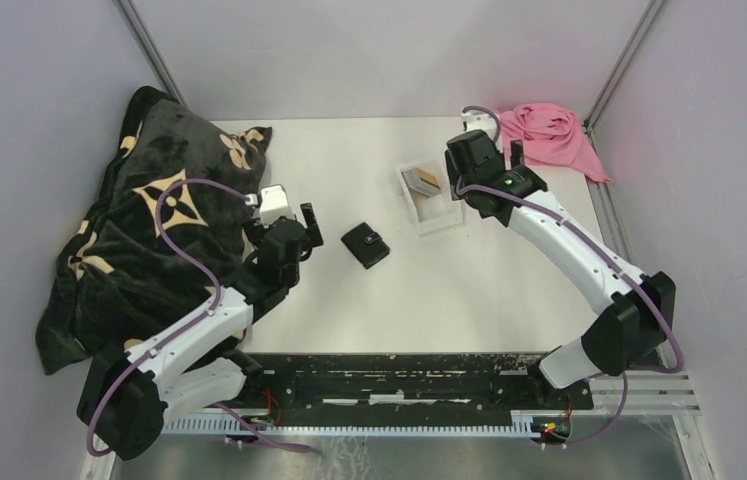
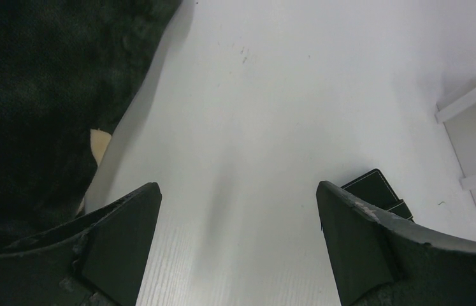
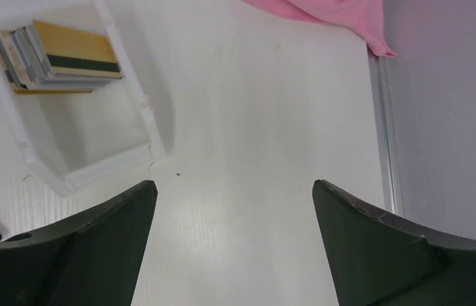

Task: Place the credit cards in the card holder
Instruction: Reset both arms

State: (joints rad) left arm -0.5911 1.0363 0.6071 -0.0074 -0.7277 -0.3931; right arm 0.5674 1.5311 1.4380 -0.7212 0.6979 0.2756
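The card holder (image 1: 365, 245) is a small black wallet lying shut in the middle of the white table; a corner of it shows behind my left gripper's right finger (image 2: 375, 188). The credit cards (image 1: 421, 179) stand stacked in the far end of a white plastic tray (image 1: 441, 222), a tan one with a dark stripe foremost (image 3: 72, 54). My left gripper (image 1: 291, 215) hovers left of the card holder, open, with only bare table between its fingers (image 2: 236, 186). My right gripper (image 1: 497, 140) hangs just right of the tray, open and empty (image 3: 234, 183).
A dark blanket (image 1: 149, 220) with tan flower patterns covers the table's left side, its edge close to the left gripper (image 2: 44, 95). A pink cloth (image 1: 549, 135) lies at the back right corner (image 3: 331, 13). Grey walls and metal rails (image 3: 385, 127) bound the table.
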